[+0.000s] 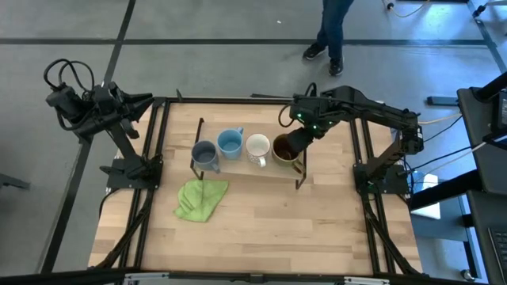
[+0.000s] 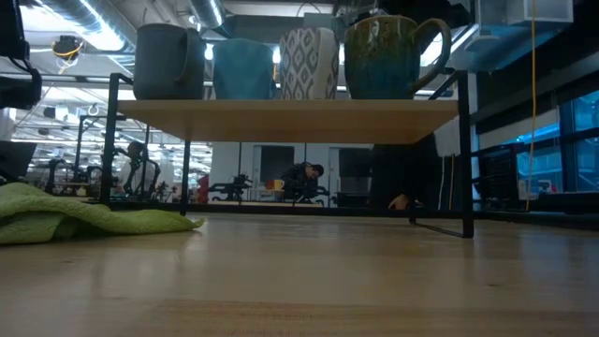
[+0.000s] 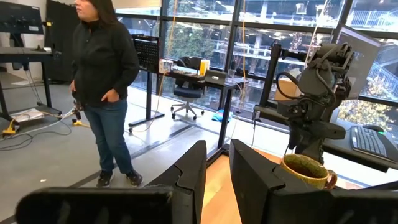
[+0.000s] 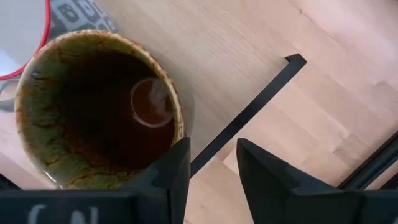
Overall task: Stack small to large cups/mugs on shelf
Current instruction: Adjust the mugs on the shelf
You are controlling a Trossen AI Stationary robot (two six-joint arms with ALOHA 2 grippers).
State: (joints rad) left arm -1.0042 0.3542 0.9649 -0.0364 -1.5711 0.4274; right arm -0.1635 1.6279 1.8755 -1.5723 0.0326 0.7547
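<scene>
Four mugs stand in a row on the light-wood shelf (image 1: 245, 169): grey-blue (image 1: 204, 152), light blue (image 1: 230, 142), white patterned (image 1: 257, 146) and the larger brown one (image 1: 282, 149). In the low view they rest upright on the board (image 2: 290, 120), the brown mug (image 2: 384, 58) rightmost with its handle toward the right. My right gripper (image 1: 296, 141) hangs over the brown mug's right side, pointing down, open; its fingers (image 4: 177, 168) stand just outside the rim (image 4: 179, 118) with only the shelf's end frame and the table showing between them. My left gripper (image 1: 147, 99) waits at the table's far left corner, open and empty.
A crumpled green cloth (image 1: 200, 199) lies on the table in front of the shelf's left end. The shelf's black wire end frame (image 4: 249, 115) runs beside the brown mug. A person (image 3: 102, 74) stands beyond the table's far edge.
</scene>
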